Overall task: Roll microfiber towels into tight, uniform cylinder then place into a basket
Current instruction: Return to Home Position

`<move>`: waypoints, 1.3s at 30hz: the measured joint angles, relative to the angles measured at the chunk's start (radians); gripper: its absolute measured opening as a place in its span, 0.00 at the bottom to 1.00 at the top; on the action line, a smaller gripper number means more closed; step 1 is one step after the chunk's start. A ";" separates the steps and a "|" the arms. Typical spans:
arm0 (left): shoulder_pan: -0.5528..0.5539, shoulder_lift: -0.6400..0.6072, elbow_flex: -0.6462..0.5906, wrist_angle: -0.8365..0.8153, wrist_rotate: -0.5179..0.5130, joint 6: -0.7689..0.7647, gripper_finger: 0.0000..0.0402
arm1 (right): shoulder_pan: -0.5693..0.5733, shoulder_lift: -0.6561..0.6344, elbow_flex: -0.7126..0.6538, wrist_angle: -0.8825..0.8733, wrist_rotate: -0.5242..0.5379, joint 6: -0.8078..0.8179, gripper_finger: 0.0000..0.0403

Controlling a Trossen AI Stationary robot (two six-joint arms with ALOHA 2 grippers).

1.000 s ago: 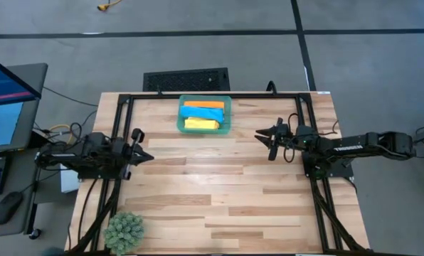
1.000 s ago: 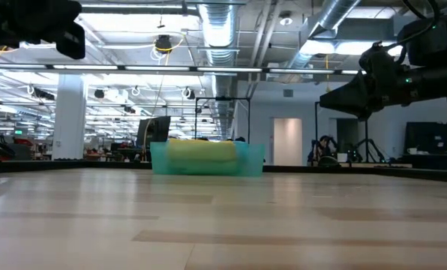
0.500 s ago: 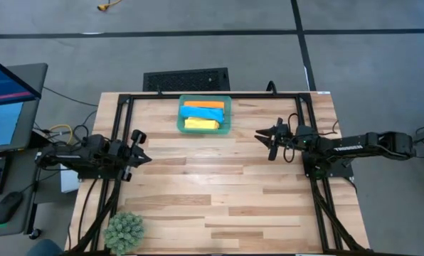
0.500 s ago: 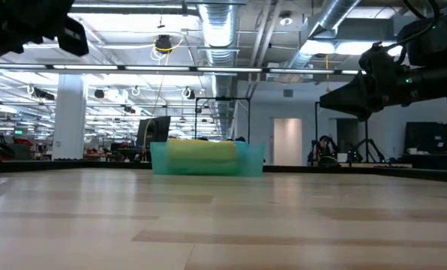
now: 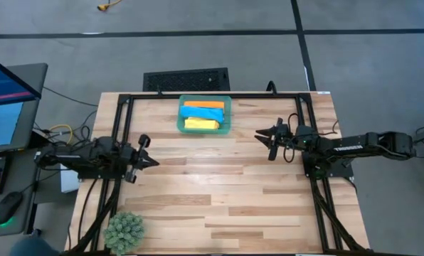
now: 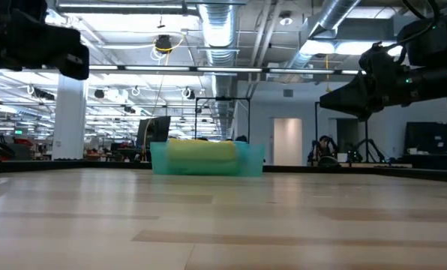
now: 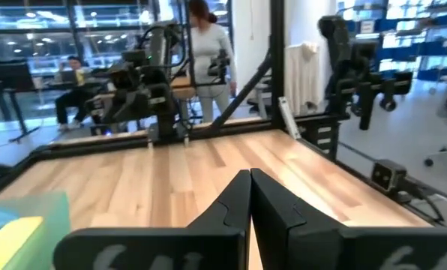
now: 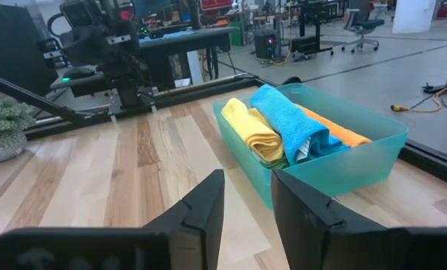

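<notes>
The teal basket stands at the table's far middle; it also shows in the low view and in the right wrist view. In it lie rolled towels side by side: orange, blue and yellow. The right wrist view shows them too: yellow, blue, orange. I cannot make out the green towel. My left gripper hovers shut and empty at the left. My right gripper hovers at the right, a little open and empty, pointing toward the basket.
A spiky green plant ball sits at the near left corner. A black rail frame runs along the table's left, far and right sides. The bare wood between the arms lies open. People stand in the room beyond.
My left gripper has moved a little toward the table's near edge and right, and has sunk slightly. My right gripper, the basket and the towels have kept still.
</notes>
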 joint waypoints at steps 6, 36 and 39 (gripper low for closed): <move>0.000 0.008 0.003 -0.010 -0.057 0.002 0.00 | 0.000 0.000 0.000 -0.001 0.000 0.000 0.33; 0.000 0.008 0.005 -0.030 -0.082 -0.019 0.00 | 0.000 0.000 0.000 -0.001 0.000 0.000 0.33; 0.000 0.008 0.005 -0.031 -0.082 -0.019 0.00 | 0.000 0.000 0.000 -0.001 0.000 0.000 0.33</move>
